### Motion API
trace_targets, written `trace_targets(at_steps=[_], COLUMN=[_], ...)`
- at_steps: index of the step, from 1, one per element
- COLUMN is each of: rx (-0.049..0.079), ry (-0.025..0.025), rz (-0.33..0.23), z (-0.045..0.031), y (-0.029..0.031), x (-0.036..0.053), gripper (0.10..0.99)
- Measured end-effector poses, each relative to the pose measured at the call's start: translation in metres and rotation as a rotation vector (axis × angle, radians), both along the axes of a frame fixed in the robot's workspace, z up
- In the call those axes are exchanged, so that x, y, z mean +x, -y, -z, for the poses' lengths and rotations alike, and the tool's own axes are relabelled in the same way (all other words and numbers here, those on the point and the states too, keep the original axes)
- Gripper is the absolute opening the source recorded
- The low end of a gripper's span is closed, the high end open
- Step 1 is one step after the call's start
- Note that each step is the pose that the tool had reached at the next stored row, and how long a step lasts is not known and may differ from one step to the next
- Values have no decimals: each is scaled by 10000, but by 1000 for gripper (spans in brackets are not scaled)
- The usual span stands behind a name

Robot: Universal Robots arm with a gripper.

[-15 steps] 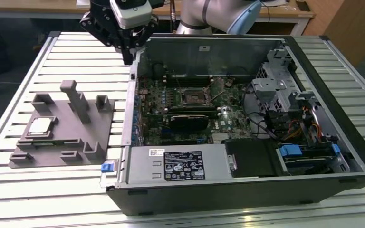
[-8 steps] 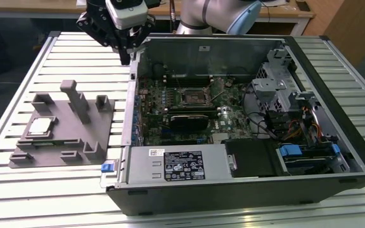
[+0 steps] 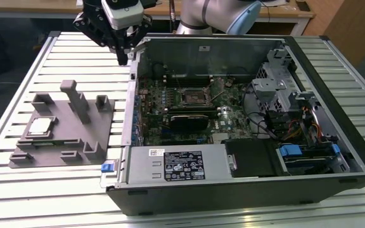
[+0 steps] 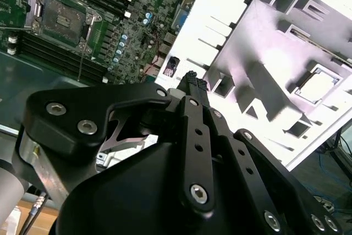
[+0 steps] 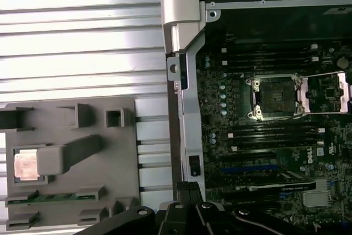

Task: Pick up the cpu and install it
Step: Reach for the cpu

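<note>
The cpu (image 3: 40,126) is a small silver-topped square lying in a pocket of the grey fixture (image 3: 68,142) on the table, at the exterior view's left. It also appears in both wrist views (image 4: 319,86) (image 5: 26,164). My gripper (image 3: 122,59) hangs high over the table, above the gap between the fixture and the open computer case (image 3: 334,156). It is well away from the cpu. Its fingertips (image 4: 192,81) are pressed together with nothing between them. The motherboard socket (image 3: 195,97) (image 5: 273,96) sits inside the case with its metal frame swung open.
The case wall (image 5: 181,108) stands between the fixture and the motherboard. The fixture has raised grey posts (image 3: 74,97) and a memory stick (image 5: 52,196) lying in a slot. Drive cages and cables (image 3: 290,109) fill the case's right side. The slatted table (image 3: 62,57) surrounds everything.
</note>
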State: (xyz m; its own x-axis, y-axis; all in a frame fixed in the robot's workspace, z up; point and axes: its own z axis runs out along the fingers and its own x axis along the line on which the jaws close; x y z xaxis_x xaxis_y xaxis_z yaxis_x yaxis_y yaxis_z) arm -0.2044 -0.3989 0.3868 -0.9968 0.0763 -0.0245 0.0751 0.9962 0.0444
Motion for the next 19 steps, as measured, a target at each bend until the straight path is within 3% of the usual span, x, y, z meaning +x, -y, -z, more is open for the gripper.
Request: trace_targets(at_steps=[19], rx=[0], ry=[0], rz=[-1], z=[9], y=[0], x=[-139], gripper=[106])
